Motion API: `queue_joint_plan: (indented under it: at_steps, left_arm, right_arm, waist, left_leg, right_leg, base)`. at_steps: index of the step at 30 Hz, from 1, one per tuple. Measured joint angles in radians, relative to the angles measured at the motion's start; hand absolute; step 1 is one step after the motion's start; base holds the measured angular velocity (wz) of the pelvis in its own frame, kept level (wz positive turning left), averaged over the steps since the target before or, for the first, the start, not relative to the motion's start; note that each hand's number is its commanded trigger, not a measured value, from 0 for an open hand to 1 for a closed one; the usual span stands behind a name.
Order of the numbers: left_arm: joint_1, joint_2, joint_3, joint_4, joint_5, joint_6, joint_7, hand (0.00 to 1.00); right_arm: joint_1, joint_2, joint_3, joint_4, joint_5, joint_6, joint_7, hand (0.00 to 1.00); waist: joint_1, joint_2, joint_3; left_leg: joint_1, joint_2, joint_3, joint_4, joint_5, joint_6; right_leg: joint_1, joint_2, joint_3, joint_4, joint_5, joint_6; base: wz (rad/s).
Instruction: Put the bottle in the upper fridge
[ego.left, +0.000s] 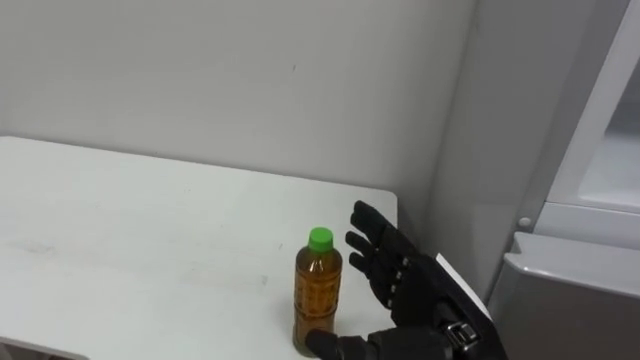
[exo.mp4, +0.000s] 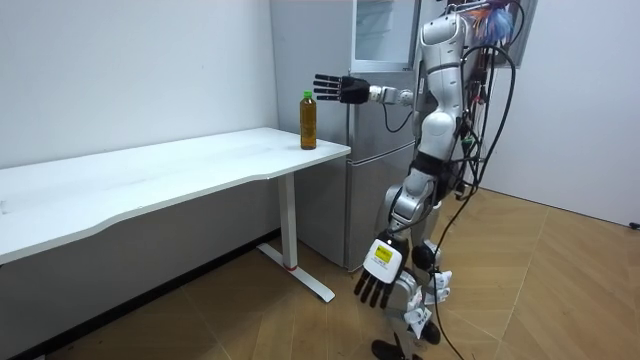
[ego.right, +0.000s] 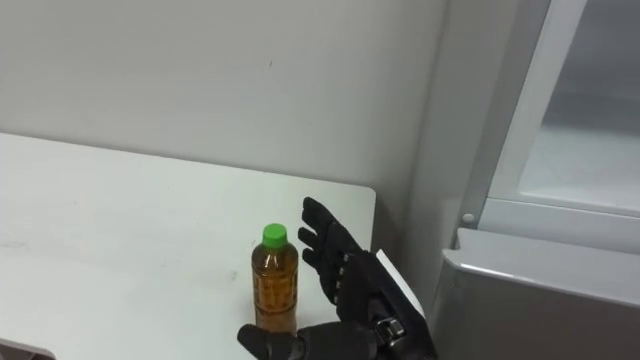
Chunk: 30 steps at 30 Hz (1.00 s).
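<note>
Black and spread wide, the right robot hand (ego.left: 405, 282) is the nearest thing in the eye views. It comes in from the lower right, with its palm turned toward the bottle (ego.left: 318, 290). Its fingers (ego.left: 368, 238) stand straight and apart, just beside the bottle on its right side, with a small gap between them. The thumb (ego.left: 335, 345) lies low in front of the bottle's base; whether it touches the bottle there I cannot tell. The hand is not closed on anything.

The bottle stands upright on the white bench (ego.left: 150, 240), near the bench's right end. It holds an amber liquid and has a green cap (ego.left: 320, 238). Behind the bench is a plain light wall (ego.left: 250, 80).

To the right of the bench, close to its end, stands the grey fridge (ego.left: 575, 295). Its upper part seems to be open, with a pale inside.

In the room view the robot stands in front of the fridge. Its left robot hand (exo.mp4: 378, 282) hangs low beside its leg, fingers straight and pointing down, holding nothing.
</note>
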Motion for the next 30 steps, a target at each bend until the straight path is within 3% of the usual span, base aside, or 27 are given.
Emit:
queue_joint_plan:
  at_steps: [7,20,30]
  left_arm:
    - [-0.001,-0.002,0.000,0.000,0.000,0.001,0.003,0.00]
    - [0.004,-0.007,-0.004,0.001,-0.001,0.015,0.022,0.00]
    - [0.019,-0.007,-0.026,-0.006,0.001,0.022,0.029,0.00]
  right_arm:
    - [-0.052,0.014,0.006,0.029,0.000,-0.008,-0.041,0.00]
    - [-0.065,0.021,0.008,0.145,0.097,-0.010,-0.154,0.00]
    - [-0.096,0.019,0.008,0.242,0.110,-0.010,-0.275,0.00]
  waist:
    - [0.001,0.011,0.0006]
    - [0.016,0.008,-0.0014]
    - [0.024,0.003,-0.0050]
  left_leg:
    - [0.005,0.000,-0.003,-0.002,0.000,0.000]
    - [0.018,-0.001,-0.025,-0.012,0.000,0.001]
    - [0.007,-0.017,-0.038,-0.010,0.004,0.007]
  right_leg:
    - [0.000,0.000,0.000,0.003,0.000,0.000]
    - [0.018,-0.006,-0.016,0.007,0.000,0.001]
    - [0.018,-0.015,-0.037,0.005,-0.005,0.009]
  base:
    - [0.00]
    - [0.04]
    - [0.06]
